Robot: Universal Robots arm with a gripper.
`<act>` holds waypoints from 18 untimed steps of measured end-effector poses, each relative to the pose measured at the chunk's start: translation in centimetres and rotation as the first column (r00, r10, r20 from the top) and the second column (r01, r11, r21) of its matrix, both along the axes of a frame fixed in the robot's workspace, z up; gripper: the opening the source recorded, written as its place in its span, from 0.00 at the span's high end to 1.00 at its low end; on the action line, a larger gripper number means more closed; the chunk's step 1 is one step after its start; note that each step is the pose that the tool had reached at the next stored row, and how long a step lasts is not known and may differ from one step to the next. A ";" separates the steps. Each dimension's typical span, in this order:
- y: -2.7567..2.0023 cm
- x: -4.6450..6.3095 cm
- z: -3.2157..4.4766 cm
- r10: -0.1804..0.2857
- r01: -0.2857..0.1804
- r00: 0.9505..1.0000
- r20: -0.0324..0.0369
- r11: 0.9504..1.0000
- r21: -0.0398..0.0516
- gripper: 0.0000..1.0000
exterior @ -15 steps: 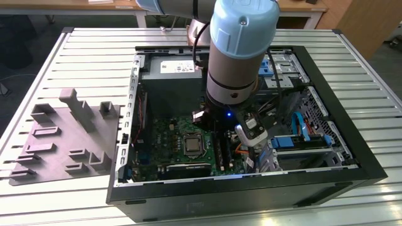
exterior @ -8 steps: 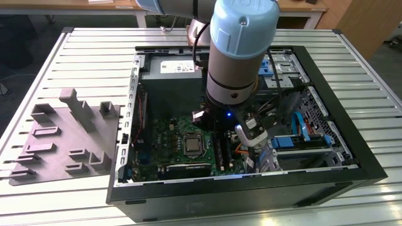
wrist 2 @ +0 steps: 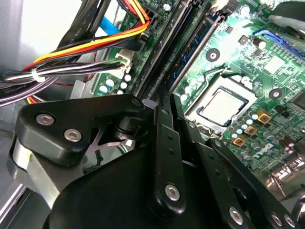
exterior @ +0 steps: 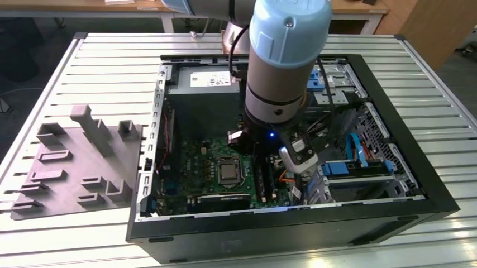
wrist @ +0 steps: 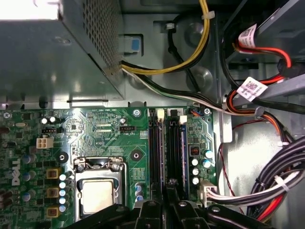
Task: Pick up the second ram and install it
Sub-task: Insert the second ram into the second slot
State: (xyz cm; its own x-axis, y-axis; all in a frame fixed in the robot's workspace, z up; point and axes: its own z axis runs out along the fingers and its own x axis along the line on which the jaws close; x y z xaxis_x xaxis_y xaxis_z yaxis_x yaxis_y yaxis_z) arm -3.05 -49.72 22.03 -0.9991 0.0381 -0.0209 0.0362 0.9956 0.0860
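Note:
The second ram is a narrow dark blue-green stick standing on edge in one of the black memory slots of the green motherboard. In the first wrist view the second ram runs straight in between my fingers. My gripper reaches down into the open computer case, right of the processor socket in the exterior view. Its fingertips are drawn close together on the near end of the stick, so my gripper is shut on it. The stick's near end is hidden by the fingers.
Bundled power cables lie close beside the slots, next to the case wall. The power supply sits behind the board, blue drive bays on the exterior view's right. A grey holder tray rests on the slatted table outside the case.

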 end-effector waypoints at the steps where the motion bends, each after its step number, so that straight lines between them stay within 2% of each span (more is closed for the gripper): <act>1: 0.00 0.0 0.24 0.000 0.000 1.000 0.000 1.000 0.000 0.82; 5: 0.00 0.1 1.44 0.000 0.000 1.000 0.000 1.000 -0.001 0.82; 6: 0.00 0.1 1.52 0.000 0.000 1.000 0.000 1.000 -0.001 0.82; 12: 0.00 0.1 1.52 0.000 0.000 1.000 0.000 1.000 -0.001 0.82; 13: 0.00 0.1 1.53 0.000 0.000 1.000 0.000 1.000 -0.001 0.83; 14: 0.00 0.1 1.53 0.000 0.000 1.000 0.000 1.000 -0.001 0.89; 18: 0.00 0.1 1.52 0.000 0.000 1.000 0.000 1.000 -0.001 0.89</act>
